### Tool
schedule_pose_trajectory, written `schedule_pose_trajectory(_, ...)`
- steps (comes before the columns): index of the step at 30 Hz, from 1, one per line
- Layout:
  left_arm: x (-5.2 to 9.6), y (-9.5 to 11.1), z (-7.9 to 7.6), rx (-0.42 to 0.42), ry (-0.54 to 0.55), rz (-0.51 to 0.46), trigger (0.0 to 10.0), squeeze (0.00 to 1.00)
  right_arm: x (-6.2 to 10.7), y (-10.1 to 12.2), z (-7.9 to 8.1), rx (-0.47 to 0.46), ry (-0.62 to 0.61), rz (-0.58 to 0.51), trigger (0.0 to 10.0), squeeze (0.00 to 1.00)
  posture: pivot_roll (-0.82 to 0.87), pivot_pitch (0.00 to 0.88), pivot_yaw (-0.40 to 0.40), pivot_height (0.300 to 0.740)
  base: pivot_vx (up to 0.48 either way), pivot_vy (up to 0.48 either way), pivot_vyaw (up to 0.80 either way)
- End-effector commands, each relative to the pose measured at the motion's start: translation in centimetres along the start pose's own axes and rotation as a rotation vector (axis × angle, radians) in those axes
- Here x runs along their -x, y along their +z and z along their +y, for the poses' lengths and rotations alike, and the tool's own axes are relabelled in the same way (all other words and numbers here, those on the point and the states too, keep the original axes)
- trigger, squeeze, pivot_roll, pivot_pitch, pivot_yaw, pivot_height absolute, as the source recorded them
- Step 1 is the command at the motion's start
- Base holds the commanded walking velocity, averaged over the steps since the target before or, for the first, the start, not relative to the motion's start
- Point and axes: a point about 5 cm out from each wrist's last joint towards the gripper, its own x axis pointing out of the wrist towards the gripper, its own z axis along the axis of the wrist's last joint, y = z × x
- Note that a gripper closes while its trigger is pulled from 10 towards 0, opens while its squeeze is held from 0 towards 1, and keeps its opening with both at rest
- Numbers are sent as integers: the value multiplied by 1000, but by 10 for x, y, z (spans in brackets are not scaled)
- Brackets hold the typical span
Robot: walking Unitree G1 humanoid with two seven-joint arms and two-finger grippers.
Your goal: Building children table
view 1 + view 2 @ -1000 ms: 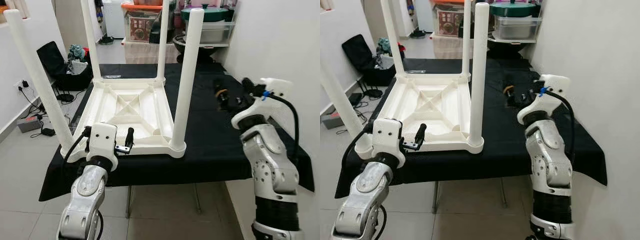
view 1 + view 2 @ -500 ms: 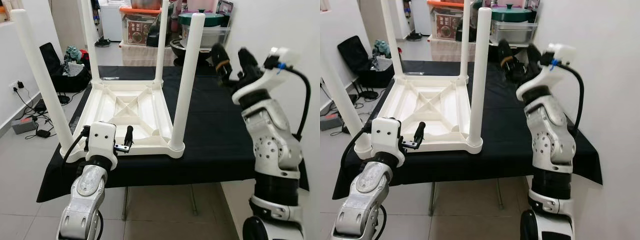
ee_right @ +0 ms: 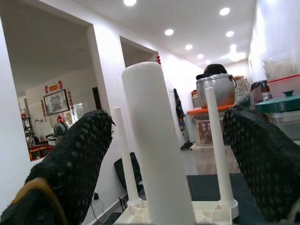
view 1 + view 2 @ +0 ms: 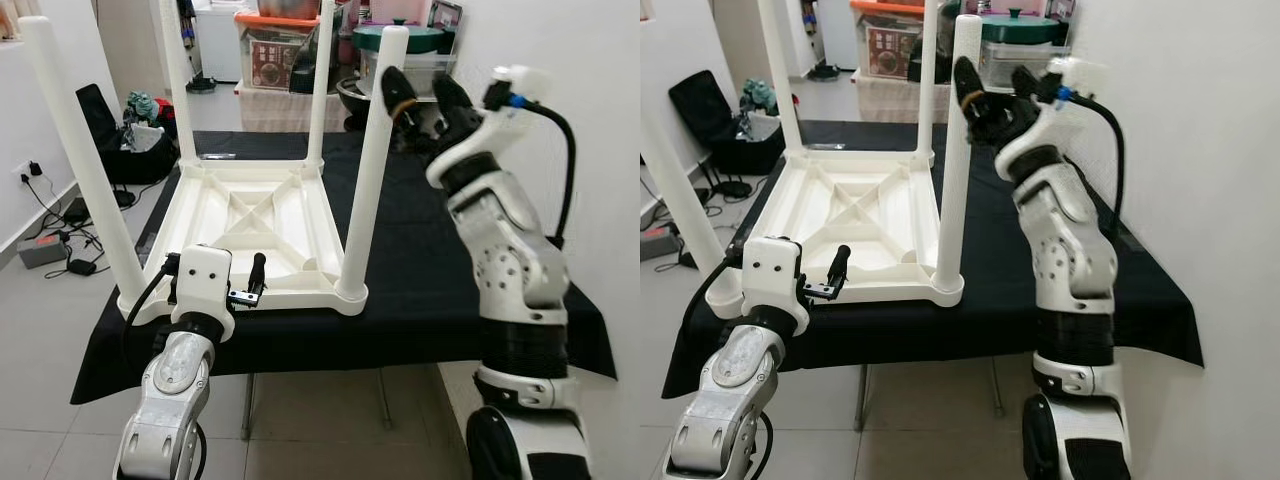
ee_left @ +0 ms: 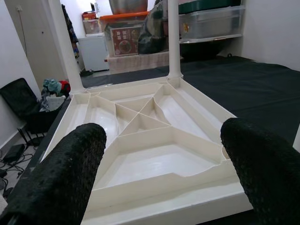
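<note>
Right tool (image 4: 425, 92): we record it raised level with the top of the near-right leg (image 4: 372, 160), fingers spread apart and holding nothing. In the right wrist view the leg's rounded top stands between the two fingers (image 3: 75, 159); we cannot tell whether either touches it.

Left tool (image 4: 245, 285): we note it low at the counter's near edge, close to the near-left corner, fingers parted and gripping nothing. It faces the near rim of the children table (image 4: 255, 215); contact with that rim cannot be judged.

Children table: white plastic, lying upside down on the left half of the counter (image 4: 440, 260), ribbed underside facing up. We count four white legs standing upright in its corner sockets: near-right, near-left (image 4: 85, 165), far-left (image 4: 180, 85) and far-right (image 4: 318, 85).

Counter: covered by a black cloth that hangs over its edges; the right half beside the children table is bare cloth.

Beyond the counter's far edge: stacked storage boxes (image 4: 270, 50) and a green-lidded container (image 4: 395, 35). On the floor left of the counter: a black bag (image 4: 110, 120), and cables (image 4: 60, 215) by the wall.
</note>
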Motion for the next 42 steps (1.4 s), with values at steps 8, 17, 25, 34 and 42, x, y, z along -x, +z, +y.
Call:
schedule_pose_trajectory(8,1,-4,-3,-11,-10,5,10000,0,-11,-4,8,17,3,14,10000,0,84,0,-84,740,0,0,0)
schedule_pose_trajectory(17,2,-2,-4,-7,-7,0,10000,0,-24,-9,10,73,-42,45,10000,0,87,0,-94,740,0,0,0)
schedule_pose_trajectory(25,4,-3,-10,7,-23,9,10000,0,-37,-13,8,141,-106,78,1216,0,84,0,-101,740,0,0,0)
schedule_pose_trajectory(34,6,-1,-24,47,-78,10,10000,0,-47,-24,-4,176,-205,141,0,0,92,0,-124,740,0,0,0)
schedule_pose_trajectory(42,-7,14,-12,54,-28,-49,10000,0,-53,-39,-12,159,-244,207,0,0,100,5,-139,740,0,0,0)
